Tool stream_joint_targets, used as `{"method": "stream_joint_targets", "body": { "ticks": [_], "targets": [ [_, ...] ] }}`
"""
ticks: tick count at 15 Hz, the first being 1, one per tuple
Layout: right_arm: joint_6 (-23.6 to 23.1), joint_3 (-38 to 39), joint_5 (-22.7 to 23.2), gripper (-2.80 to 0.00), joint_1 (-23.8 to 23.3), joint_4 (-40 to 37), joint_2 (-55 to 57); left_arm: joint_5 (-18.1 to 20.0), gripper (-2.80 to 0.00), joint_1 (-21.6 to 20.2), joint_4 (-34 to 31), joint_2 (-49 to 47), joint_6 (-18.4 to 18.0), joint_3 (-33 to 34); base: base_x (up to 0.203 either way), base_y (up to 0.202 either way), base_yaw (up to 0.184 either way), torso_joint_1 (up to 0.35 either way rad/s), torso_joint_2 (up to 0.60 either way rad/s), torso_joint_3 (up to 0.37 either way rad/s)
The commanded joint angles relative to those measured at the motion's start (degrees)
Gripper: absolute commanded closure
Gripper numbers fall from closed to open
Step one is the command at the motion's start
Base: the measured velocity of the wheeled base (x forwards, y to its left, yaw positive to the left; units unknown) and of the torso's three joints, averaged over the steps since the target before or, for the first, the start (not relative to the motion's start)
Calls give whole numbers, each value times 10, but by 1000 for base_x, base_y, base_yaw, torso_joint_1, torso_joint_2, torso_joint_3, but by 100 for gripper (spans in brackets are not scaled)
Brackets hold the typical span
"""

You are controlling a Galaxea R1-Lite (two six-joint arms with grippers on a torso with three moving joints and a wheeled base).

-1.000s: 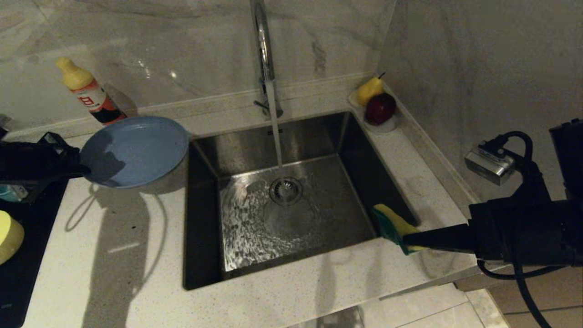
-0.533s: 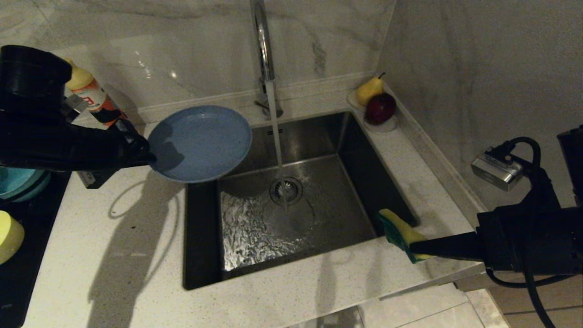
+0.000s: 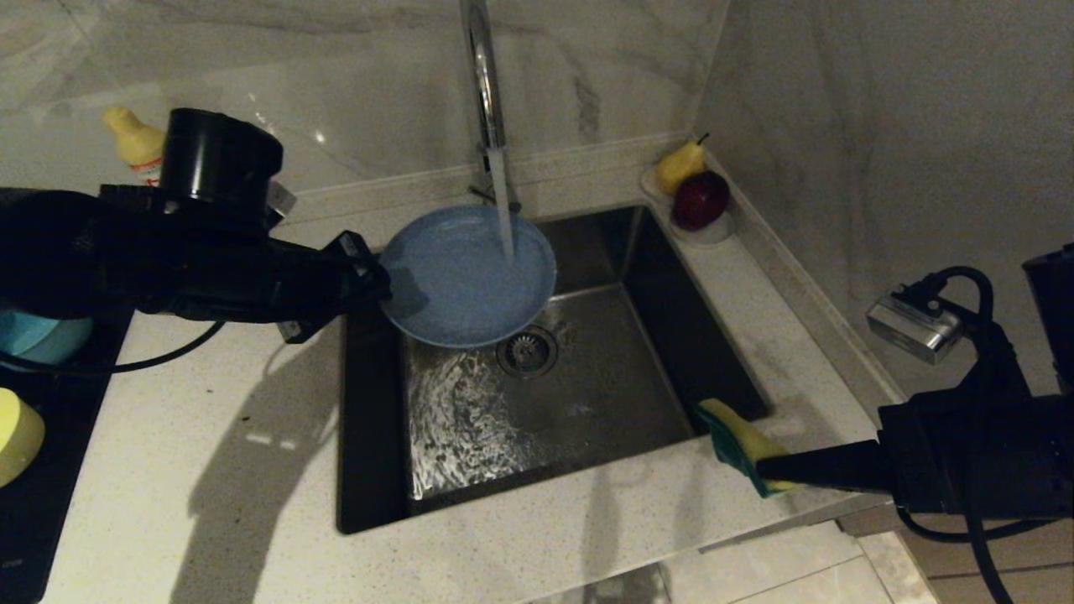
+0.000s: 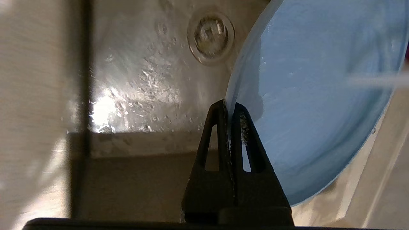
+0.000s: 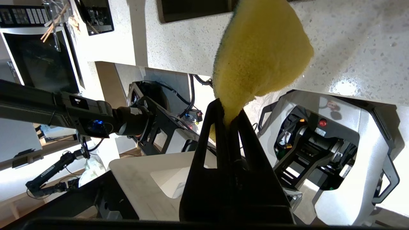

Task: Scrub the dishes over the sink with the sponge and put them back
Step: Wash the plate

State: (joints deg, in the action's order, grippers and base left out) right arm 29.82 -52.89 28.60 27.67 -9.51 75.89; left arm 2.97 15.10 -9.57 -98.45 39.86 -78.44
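Red-and-white label (image 3: 149, 172), writing unreadable, on yellow-capped bottle (image 3: 134, 143)

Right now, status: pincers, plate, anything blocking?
Left pincer shut on light-blue plate, held over sink under running tap water. Right pincer shut on sponge at sink's right edge. Nothing between them.

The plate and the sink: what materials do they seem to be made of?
Plate: probably plastic, matte light blue; thin, uniform rim, no glaze shine. Sink: brushed stainless steel, judging by its grey metallic sheen and the reflections on its wet floor.
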Motion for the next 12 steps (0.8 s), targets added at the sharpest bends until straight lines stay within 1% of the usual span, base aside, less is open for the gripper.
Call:
{"method": "stream_joint_targets", "body": {
  "ticks": [1,3,5,8,12],
  "targets": [
    [2,5,2,0,0,-1,0,-16,0,26,2,-34,3,3,0,0,0,0,0,0],
    [1,10,1,0,-1,1,0,-29,0,38,24,-48,3,3,0,0,0,0,0,0],
    [1,10,1,0,-1,0,-6,-31,0,53,30,-55,3,4,0,0,0,0,0,0],
    [0,10,2,0,0,0,-14,-29,0,63,30,-57,4,5,0,0,0,0,0,0],
    [1,12,2,0,0,0,-15,-30,0,73,32,-62,4,22,0,0,0,0,0,0]
  ]
}}
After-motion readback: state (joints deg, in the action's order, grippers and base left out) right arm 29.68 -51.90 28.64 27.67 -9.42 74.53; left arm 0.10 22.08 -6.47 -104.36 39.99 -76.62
